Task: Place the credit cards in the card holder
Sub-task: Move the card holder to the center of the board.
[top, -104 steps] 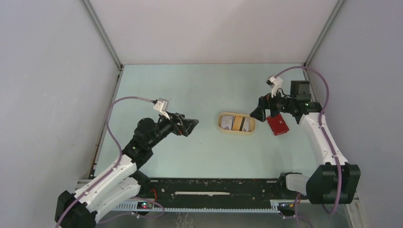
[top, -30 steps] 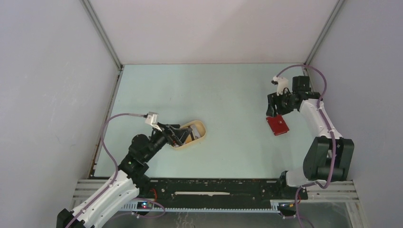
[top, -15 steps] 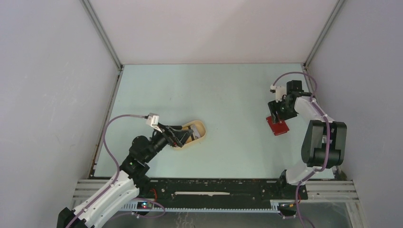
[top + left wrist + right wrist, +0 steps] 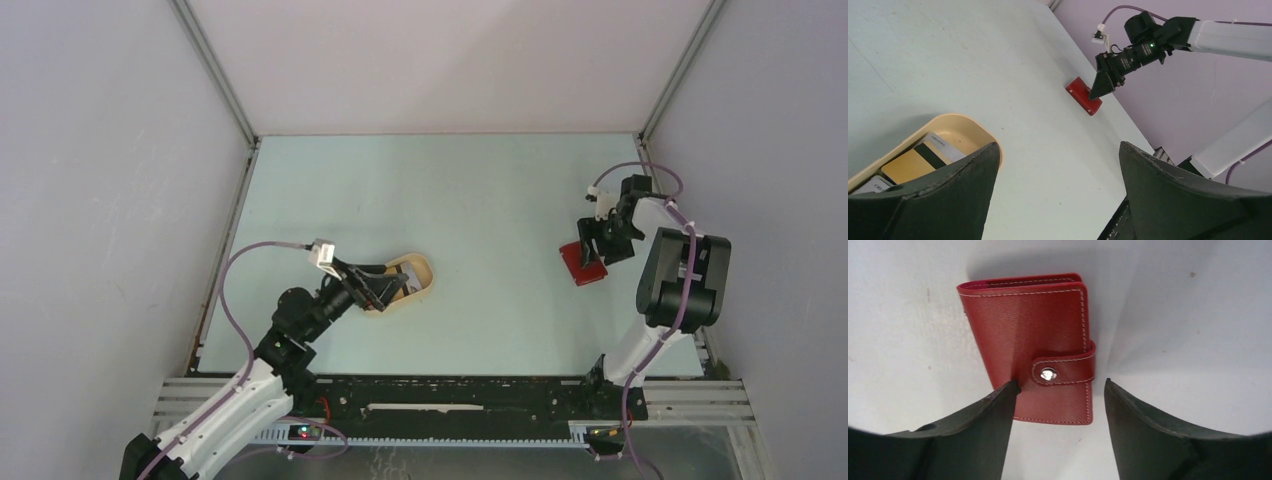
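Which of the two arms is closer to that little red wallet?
The right. The right gripper hangs open just above the card holder; the left gripper is far away, at the beige tray holding the credit cards.

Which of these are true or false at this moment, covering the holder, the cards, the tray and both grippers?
1. The holder is snapped shut. True.
2. The cards lie in the tray. True.
3. The right gripper is shut on the holder. False: its jaws stand open over the holder, which lies flat.
4. The left gripper holds a card. False: it is open and empty.
5. The holder sits in the tray. False: it lies on the table, well apart from the tray.
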`<state>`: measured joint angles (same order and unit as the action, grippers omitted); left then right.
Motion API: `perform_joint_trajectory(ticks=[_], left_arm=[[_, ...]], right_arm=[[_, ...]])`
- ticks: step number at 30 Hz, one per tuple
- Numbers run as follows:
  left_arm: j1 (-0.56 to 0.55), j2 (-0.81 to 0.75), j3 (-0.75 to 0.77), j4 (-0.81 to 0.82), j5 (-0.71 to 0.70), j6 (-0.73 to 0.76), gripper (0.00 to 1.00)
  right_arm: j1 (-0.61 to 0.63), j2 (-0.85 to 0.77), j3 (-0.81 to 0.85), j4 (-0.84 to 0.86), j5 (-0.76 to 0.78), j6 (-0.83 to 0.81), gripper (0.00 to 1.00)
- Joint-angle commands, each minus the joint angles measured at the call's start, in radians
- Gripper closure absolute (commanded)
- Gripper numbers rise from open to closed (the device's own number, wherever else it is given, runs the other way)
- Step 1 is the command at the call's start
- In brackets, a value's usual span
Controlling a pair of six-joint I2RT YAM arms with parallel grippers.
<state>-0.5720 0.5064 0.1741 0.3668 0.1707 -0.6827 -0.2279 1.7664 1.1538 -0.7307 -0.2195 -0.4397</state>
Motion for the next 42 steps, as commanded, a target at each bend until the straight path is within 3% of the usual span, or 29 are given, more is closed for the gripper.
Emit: perform_joint_trajectory(ticks=[1, 3, 10, 15, 18, 22, 30, 32, 35, 37, 42], left_arm=[[-0.006, -0.001, -0.038, 0.094, 0.039, -0.018, 0.07], [-0.006, -0.002, -0.043, 0.102, 0.043, -0.012, 0.07], [-0.016, 0.009, -0.078, 0.190, 0.083, 0.044, 0.08], [-0.060, 0.037, -0.118, 0.265, 0.081, 0.116, 0.10], [-0.101, 0.067, -0.125, 0.279, 0.042, 0.146, 0.11], [-0.155, 0.112, -0.138, 0.298, -0.028, 0.121, 0.19], [-0.286, 0.258, -0.116, 0.343, -0.167, 0.014, 0.27], [-0.287, 0.331, -0.087, 0.340, -0.197, -0.037, 0.29], [-0.290, 0.434, -0.044, 0.337, -0.203, -0.084, 0.32], [-0.290, 0.506, -0.012, 0.337, -0.199, -0.101, 0.35], [-0.296, 0.671, 0.073, 0.350, -0.181, -0.112, 0.41]], right_arm=[[0.039, 0.030, 0.025, -0.050, -0.084, -0.011, 0.31], [0.077, 0.029, 0.017, -0.061, -0.110, -0.028, 0.40], [0.358, -0.011, -0.027, -0.095, -0.222, -0.110, 0.50], [0.623, -0.032, -0.046, -0.099, -0.270, -0.109, 0.50], [0.745, -0.038, -0.032, -0.104, -0.278, -0.089, 0.42], [0.752, -0.087, -0.028, -0.120, -0.313, -0.111, 0.27], [0.731, -0.353, -0.093, -0.063, -0.423, -0.257, 0.25], [0.732, -0.477, -0.190, 0.013, -0.498, -0.369, 0.25], [0.742, -0.583, -0.341, 0.100, -0.556, -0.682, 0.10], [0.766, -0.571, -0.368, 0.161, -0.502, -0.704, 0.07], [0.788, -0.430, -0.331, 0.193, -0.449, -0.715, 0.15]])
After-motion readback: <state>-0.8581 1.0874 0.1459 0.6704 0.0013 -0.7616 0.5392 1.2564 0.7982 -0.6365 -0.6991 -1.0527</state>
